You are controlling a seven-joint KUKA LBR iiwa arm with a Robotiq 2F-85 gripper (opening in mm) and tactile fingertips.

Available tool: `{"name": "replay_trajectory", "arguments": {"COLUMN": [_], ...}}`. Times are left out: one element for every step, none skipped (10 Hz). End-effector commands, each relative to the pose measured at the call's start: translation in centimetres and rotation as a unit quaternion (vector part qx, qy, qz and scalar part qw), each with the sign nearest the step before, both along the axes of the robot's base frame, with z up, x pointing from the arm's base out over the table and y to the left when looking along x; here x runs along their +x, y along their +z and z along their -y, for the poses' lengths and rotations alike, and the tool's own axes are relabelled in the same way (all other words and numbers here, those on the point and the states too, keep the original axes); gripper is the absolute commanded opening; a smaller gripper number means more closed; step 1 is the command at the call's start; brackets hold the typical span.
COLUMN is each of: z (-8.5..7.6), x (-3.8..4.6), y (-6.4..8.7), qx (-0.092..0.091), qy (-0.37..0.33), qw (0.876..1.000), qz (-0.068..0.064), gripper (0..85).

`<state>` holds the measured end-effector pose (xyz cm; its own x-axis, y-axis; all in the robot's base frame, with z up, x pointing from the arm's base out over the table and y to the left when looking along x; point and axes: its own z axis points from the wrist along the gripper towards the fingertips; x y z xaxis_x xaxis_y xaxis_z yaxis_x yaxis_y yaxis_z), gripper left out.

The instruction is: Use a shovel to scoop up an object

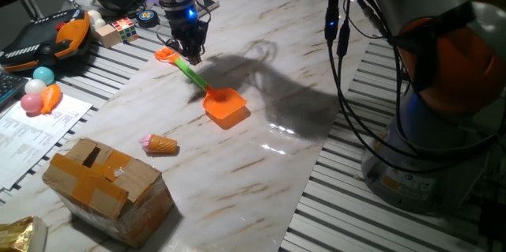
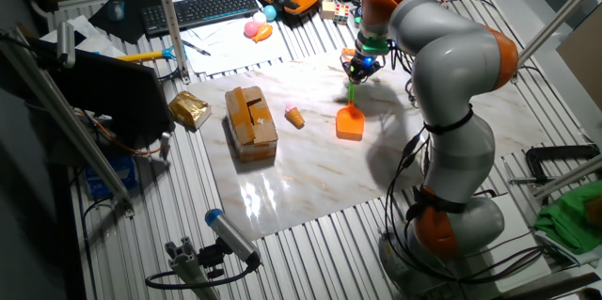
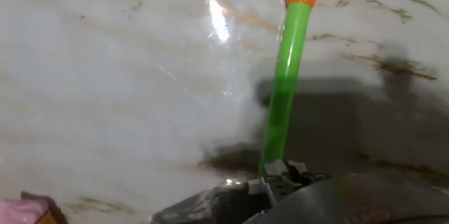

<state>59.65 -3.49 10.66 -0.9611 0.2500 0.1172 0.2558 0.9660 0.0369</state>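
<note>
The shovel (image 1: pixel 207 86) lies on the marble board, its orange scoop (image 1: pixel 225 107) toward the front and its orange loop end (image 1: pixel 165 54) at the back. My gripper (image 1: pixel 190 56) stands over the green shaft close to the loop end and is shut above it. In the hand view the green shaft (image 3: pixel 284 90) runs from my fingertips (image 3: pixel 280 175) up to the loop end. The ice-cream cone (image 1: pixel 160 144) lies on the board to the left of the scoop, apart from it. It also shows in the other fixed view (image 2: pixel 294 117), with the shovel (image 2: pixel 350 117) to its right.
A taped cardboard box (image 1: pixel 107 181) sits at the board's front left, close to the cone. A pink ball (image 1: pixel 32 103), an orange toy and a puzzle cube (image 1: pixel 122 27) lie off the board at the left. A gold packet (image 2: pixel 188 109) lies beside the box.
</note>
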Motion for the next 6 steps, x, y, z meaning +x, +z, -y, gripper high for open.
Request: {"name": "replay_trajectory", "arguments": {"z": [0.0, 0.0, -0.1, 0.0, 0.0, 0.0], "x": [0.19, 0.29, 0.38, 0.47, 0.59, 0.68], "y": [-0.2, -0.5, -0.6, -0.9, -1.1, -1.3], "qx": [0.006, 0.006, 0.006, 0.006, 0.005, 0.006], "qy": [-0.009, -0.011, -0.012, -0.015, -0.023, -0.034], "qw": [1.0, 1.0, 1.0, 1.0, 1.0, 0.999], "qz": [-0.001, 0.0, 0.001, 0.003, 0.003, 0.001], "gripper": [0.7, 4.3, 17.3, 27.0, 37.0, 45.7]}}
